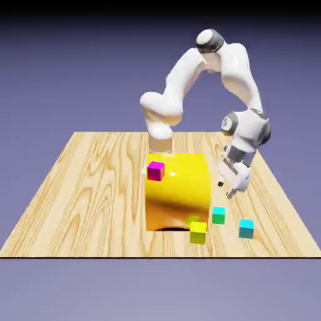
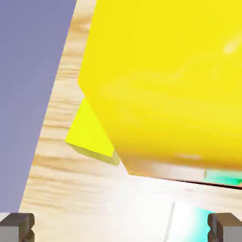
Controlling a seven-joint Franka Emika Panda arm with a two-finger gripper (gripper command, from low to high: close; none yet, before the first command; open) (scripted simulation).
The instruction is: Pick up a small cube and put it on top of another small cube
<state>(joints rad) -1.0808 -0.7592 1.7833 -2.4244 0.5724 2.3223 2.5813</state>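
Presently, you are approaching the green cube [image 1: 218, 215], lower right of the exterior view, gripper [image 1: 226, 189] spread and empty; lowering and centring are coming next.

On the pale wooden table [image 1: 94, 200], the big yellow block [image 1: 177, 188] carries a small magenta cube [image 1: 156, 171] toward the exterior view's left, with a small yellow-green cube [image 1: 197, 233] before its right front corner, and a small teal cube [image 1: 218, 215], then a small cyan cube [image 1: 246, 229], to its right.

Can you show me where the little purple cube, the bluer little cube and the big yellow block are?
Small magenta cube [image 1: 155, 171]: exterior view, front face.
Small cyan-blue cube [image 1: 246, 230]: exterior view, front face.
Big glossy yellow block [image 2: 165, 75]: hand view, upper surface.
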